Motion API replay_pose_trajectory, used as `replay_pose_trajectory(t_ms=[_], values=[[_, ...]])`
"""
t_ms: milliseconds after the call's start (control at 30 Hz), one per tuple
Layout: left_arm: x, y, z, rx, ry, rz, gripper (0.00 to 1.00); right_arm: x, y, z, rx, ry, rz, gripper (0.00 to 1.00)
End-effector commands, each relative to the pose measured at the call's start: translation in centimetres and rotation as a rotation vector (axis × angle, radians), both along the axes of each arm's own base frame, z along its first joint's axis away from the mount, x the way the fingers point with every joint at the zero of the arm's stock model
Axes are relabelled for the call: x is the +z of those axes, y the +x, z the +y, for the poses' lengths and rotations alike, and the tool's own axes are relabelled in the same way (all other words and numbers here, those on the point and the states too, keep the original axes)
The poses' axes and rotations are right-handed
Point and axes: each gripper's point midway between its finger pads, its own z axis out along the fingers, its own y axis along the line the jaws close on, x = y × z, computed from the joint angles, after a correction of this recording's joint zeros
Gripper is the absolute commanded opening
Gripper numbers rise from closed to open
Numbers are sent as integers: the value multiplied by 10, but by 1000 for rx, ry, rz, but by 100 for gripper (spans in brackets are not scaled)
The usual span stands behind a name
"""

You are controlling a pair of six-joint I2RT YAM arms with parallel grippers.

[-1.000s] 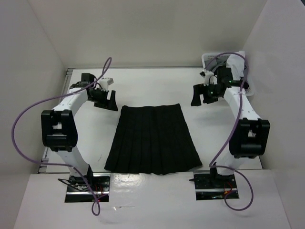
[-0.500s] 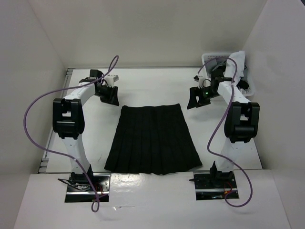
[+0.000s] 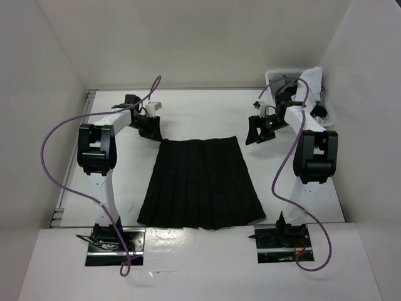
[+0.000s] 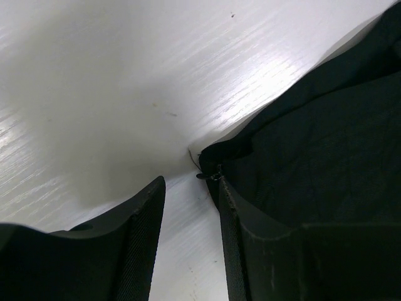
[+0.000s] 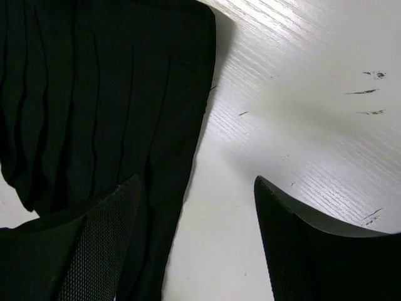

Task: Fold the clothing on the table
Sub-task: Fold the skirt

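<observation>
Black pleated skirt lies flat on the white surface. Left fingers, narrowly parted, straddle bare surface at its waistband corner, one finger hiding the edge. Right fingers gape wide at the other corner; contact with the fabric is unclear.

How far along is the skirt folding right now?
Done: nothing; the black skirt lies flat, unfolded, on the table. In hand: left gripper at one waistband corner, right gripper near the other, both jaws open, neither gripping. Left: grasping and every fold.
</observation>
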Motion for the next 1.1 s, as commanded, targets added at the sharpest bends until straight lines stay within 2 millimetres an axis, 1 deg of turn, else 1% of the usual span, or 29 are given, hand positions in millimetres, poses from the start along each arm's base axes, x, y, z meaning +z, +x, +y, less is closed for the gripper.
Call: replay_pose_trajectory(t_ms=[0, 33, 100, 133, 167, 200, 233, 267, 400, 433, 533, 567, 633, 667, 767, 900, 1000, 1033, 1067], values=[[11, 5, -12, -39, -58, -22, 47, 6, 8, 4, 24, 8, -23, 78], [11, 5, -12, -39, -58, -22, 47, 9, 11, 4, 24, 8, -34, 78], [10, 5, -14, -50, -65, -18, 47, 3, 10, 6, 27, 19, -16, 78], [6, 4, -13, -57, -62, -14, 47, 6, 11, 6, 27, 19, -16, 78], [9, 4, -19, -69, -71, -13, 47, 6, 10, 9, 36, 19, -16, 78], [10, 1, -20, -80, -79, -8, 47, 2, 9, 9, 36, 20, -5, 78], [13, 4, -20, -81, -79, -19, 46, 2, 9, 9, 36, 20, -5, 78], [14, 1, -22, -85, -92, -8, 46, 2, 9, 9, 36, 20, -5, 78], [15, 1, -23, -96, -100, -13, 46, 2, 9, 9, 36, 20, -5, 78], [18, 3, -25, -107, -107, -28, 46, 2, 9, 13, 45, 20, -5, 76], [21, 0, -26, -109, -116, -12, 46, 4, 11, 13, 45, 19, -14, 76], [16, 0, -25, -116, -114, -9, 46, 4, 11, 13, 46, 19, -14, 76], [16, 0, -25, -116, -114, -9, 46, 4, 11, 13, 46, 19, -14, 76], [12, -1, -25, -115, -114, 2, 45, 4, 11, 13, 46, 19, -14, 76], [8, -2, -25, -115, -114, 11, 42, 4, 11, 13, 46, 19, -14, 76], [1, -5, -25, -120, -112, 24, 42, 4, 11, 13, 46, 19, -14, 76], [1, -5, -25, -120, -112, 24, 39, 4, 11, 13, 46, 19, -14, 76], [-3, -6, -25, -120, -112, 34, 38, 4, 11, 13, 46, 19, -14, 76], [-3, -6, -25, -120, -112, 34, 37, 1, 11, 13, 45, 20, -5, 76]])
